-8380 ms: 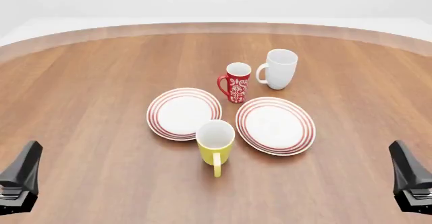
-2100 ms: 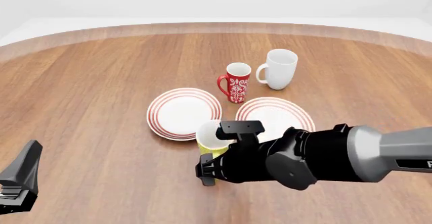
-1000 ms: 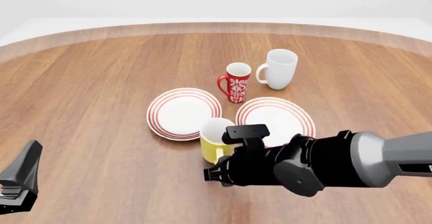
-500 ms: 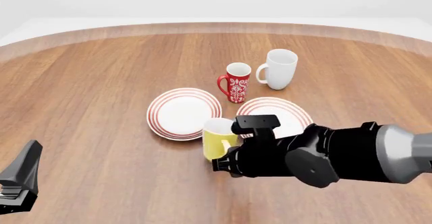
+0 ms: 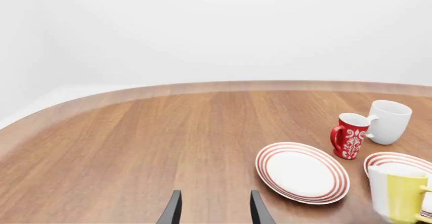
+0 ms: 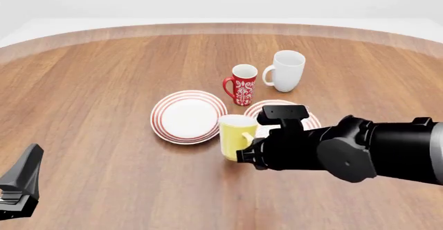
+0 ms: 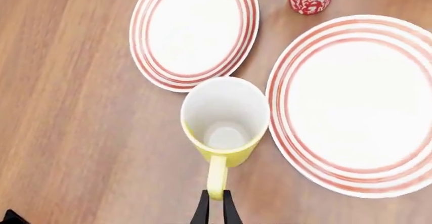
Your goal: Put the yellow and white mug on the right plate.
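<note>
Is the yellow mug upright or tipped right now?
Upright. The yellow and white mug shows its open mouth and white inside straight to the right wrist view, handle pinched by the right gripper; front view shows vertical walls.

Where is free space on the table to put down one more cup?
The table is bare left of the left plate and behind the white mug. It is crowded in the middle: red mug, both plates, and the yellow mug held by the right gripper.

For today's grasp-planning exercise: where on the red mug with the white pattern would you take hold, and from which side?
Grip the red white-patterned mug by its handle, coming from the left-arm side. It stands upright with the handle turned that way, clear of the tall white mug beside it and the two red-ringed plates nearer the arms.
</note>
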Robot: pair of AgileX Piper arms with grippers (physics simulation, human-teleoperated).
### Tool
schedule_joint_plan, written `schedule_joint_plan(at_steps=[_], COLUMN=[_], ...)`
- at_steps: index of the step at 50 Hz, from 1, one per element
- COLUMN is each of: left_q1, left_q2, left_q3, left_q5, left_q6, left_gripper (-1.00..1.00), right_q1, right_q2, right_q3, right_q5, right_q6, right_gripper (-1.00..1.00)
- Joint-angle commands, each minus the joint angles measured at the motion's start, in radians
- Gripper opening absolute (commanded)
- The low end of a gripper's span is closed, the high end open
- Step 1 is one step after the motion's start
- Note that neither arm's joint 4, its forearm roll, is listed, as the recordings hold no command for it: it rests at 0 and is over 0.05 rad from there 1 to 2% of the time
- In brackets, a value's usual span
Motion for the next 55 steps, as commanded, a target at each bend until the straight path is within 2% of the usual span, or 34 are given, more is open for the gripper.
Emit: schedule_joint_plan(at_steps=[1, 27, 55], left_q1=[0.000, 0.000, 0.000], left_q2=[0.000, 0.000, 0.000], left_q3=[0.000, 0.000, 0.000], left_q5=[0.000, 0.000, 0.000], left_q6=[0.000, 0.000, 0.000], left_gripper=[1.00, 1.00, 1.00], right_q1=[-0.043, -0.147, -0.280], right_q2=[-0.058, -0.123, -0.147], right_q3=[0.001, -0.042, -0.018], right_q5=[0.032, 0.108, 0.074], right_q6=[-0.030, -0.131, -0.207], right_gripper=[-1.00, -1.00, -1.00])
